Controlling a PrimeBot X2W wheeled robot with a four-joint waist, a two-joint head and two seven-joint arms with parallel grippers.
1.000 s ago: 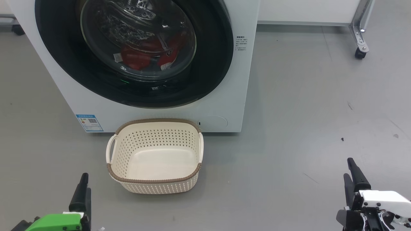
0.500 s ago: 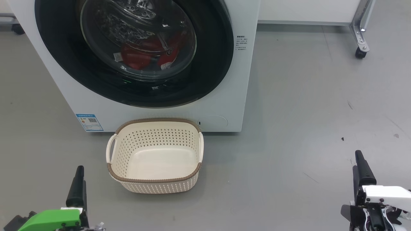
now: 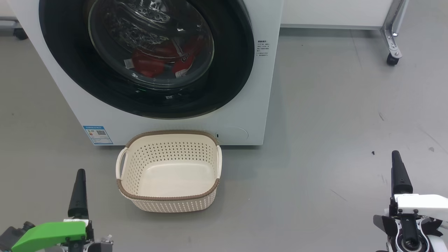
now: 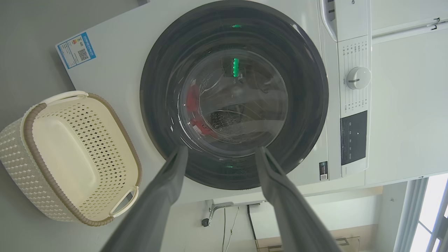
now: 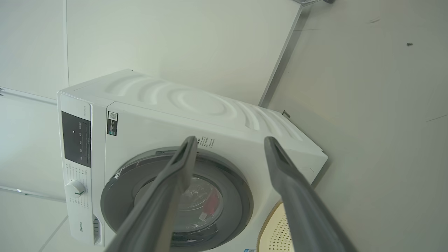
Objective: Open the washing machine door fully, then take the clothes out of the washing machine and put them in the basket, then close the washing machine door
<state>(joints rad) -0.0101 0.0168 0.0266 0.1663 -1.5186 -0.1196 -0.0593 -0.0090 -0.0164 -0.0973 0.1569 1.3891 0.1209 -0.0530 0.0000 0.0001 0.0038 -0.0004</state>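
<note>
Low before the washing machine (image 3: 267,98) | washing machine door (image 3: 231,70) shut, clothes (image 3: 150,66) behind its glass | my left gripper (image 4: 221,150) and right gripper (image 5: 231,140) both spread, empty | door ahead, I judge left nearer | basket (image 3: 168,198) empty below.

basket (image 3: 168,190) before washing machine (image 3: 259,105) | clothes (image 3: 154,64) inside, behind door (image 3: 227,70)

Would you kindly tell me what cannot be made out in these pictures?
Clothes: head view, count unclear behind the washing machine door's reflective glass.
Blue label: head view, print too small.
Basket: right wrist view, mostly cut off by the bottom edge.
Washing machine: head view, top cut off by the upper edge.
</note>
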